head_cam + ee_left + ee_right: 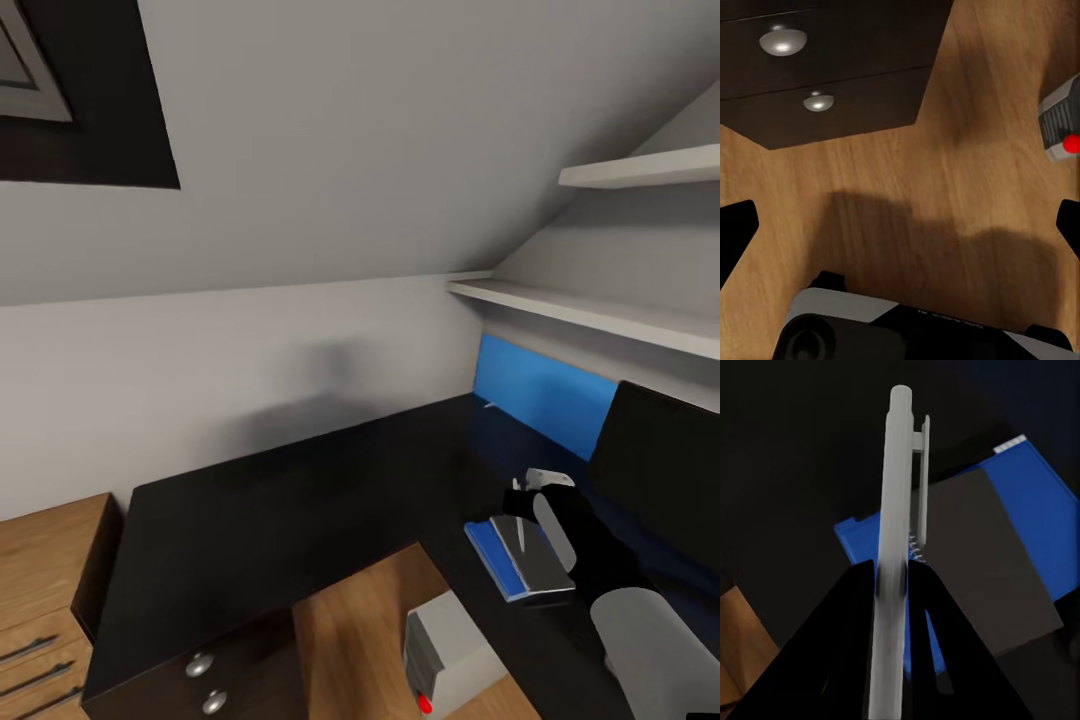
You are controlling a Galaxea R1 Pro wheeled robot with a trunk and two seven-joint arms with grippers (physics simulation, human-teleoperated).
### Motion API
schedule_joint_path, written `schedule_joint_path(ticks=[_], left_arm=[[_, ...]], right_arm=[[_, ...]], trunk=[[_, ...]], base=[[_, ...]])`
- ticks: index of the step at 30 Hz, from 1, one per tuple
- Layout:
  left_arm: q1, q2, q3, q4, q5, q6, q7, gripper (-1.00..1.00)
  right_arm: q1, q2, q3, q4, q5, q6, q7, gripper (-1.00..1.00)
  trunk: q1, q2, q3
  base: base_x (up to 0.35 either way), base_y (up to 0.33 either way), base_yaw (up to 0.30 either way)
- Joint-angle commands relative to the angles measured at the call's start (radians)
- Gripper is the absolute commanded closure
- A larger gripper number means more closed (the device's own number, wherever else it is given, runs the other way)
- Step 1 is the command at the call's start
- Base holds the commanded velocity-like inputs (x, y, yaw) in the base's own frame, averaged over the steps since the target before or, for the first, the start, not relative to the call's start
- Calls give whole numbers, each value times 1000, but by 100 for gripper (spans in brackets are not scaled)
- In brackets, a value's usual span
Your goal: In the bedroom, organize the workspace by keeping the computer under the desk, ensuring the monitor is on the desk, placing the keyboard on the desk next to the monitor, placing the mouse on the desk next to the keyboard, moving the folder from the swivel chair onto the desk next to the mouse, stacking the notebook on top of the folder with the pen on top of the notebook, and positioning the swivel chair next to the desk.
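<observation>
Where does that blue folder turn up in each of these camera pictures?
Head view: the blue folder lies on the black desk, lower right, under the grey notebook.
Left wrist view: floor, drawers and computer here.
Right wrist view: folder behind the held pen.
Shared landmark: the notebook on it.

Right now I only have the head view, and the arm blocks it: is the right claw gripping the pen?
Observer: Yes. The right wrist view shows the right claw shut on the pen.
Operator: What is beyond it?
Observer: The pen lines up over the notebook, which lies on the folder.
Operator: And the left claw?
Observer: The left claw is open, over the floor between the drawers and the computer.
</observation>
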Motion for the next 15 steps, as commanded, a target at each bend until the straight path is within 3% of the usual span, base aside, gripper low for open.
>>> schedule_joint_path(ticks=[1,15], left_arm=[[-1,1,-5,-2,3,4,8,-100],[-1,1,-5,-2,3,4,9,-100]], right_arm=[[0,0,0,-1,-11,3,-8,100],[-1,1,2,11,-9,4,-9,100]], trunk=[[1,-2,-2],[1,-2,-2]], base=[[81,-75,0],[18,-17,0]])
